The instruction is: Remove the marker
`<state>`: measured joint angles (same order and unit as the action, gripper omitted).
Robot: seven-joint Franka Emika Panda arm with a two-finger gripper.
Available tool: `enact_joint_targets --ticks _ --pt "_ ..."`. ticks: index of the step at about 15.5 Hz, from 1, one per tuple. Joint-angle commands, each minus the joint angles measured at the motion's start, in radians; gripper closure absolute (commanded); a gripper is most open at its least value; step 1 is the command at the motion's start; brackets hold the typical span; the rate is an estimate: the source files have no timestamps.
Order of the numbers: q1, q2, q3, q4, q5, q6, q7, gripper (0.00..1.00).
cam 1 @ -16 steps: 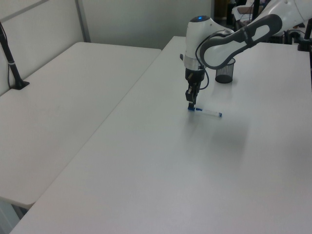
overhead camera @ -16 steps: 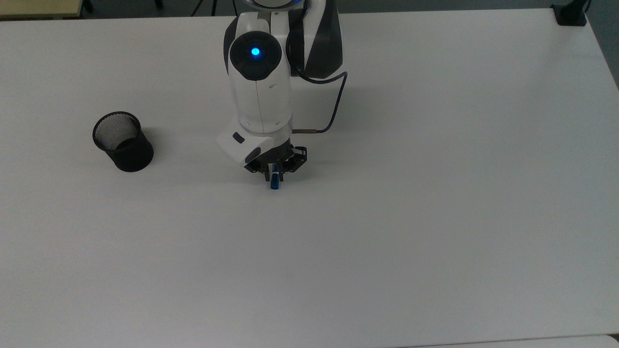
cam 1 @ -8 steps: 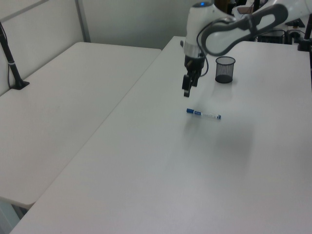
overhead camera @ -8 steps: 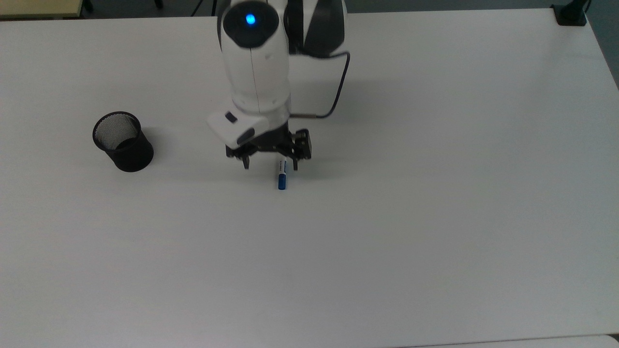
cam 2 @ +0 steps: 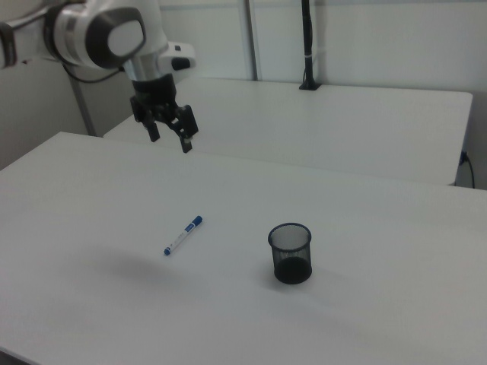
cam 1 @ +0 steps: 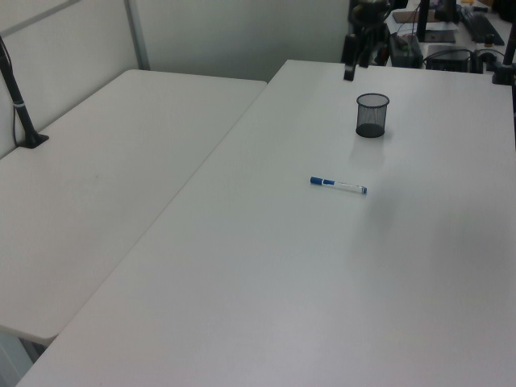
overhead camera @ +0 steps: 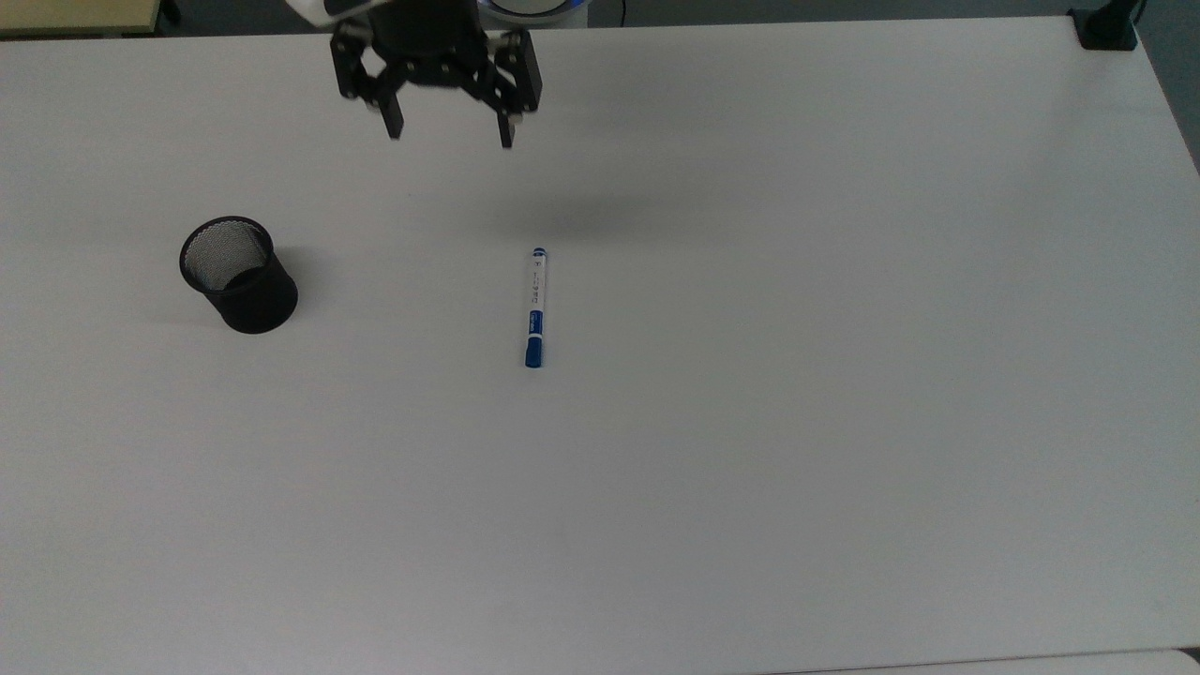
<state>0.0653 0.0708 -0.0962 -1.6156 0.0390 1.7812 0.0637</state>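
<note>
While the marker lies flat on the white tabletop, the gripper hangs high above the surface with its fingers spread wide apart and nothing between them. Taking the marker as the landmark: in the top view it lies nearly straight up and down the picture, blue cap toward the bottom, white barrel toward the top. The gripper is up and to the top view's left of it, well apart, close to the tabletop's far edge. A soft shadow falls on the surface just above the marker's upper end.

The black mesh cup stands upright, well apart from the marker on the top view's left, with bare surface between them. In the right view the marker lies to the right view's left of the cup, and the gripper hangs above and behind the marker. In the left view the marker lies in front of the cup, and the gripper hangs beyond the cup near the far edge.

Around the marker the tabletop is bare on every side, and all its edges are well away from it. A black clamp sits at the far corner on the top view's right, well apart from the marker. A second white table adjoins on the left view's left.
</note>
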Motion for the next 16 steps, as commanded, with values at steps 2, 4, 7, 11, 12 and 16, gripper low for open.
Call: enact_joint_targets --ticks 2,4,7,11,12,16 --pt "0.008 -0.121 -0.025 -0.04 -0.011 -0.134 0.06 0.0" --pt "0.005 -0.125 -0.033 -0.038 -0.007 -0.155 0.062 0.0" --pt "-0.031 -0.117 -0.031 -0.035 -0.007 -0.141 -0.011 0.0" --pt "-0.067 -0.114 -0.027 -0.012 -0.016 -0.135 -0.145 0.0" --pt "-0.064 -0.112 -0.027 -0.012 -0.014 -0.134 -0.134 0.0" --pt "-0.059 -0.109 -0.027 -0.012 -0.014 -0.112 -0.128 0.0"
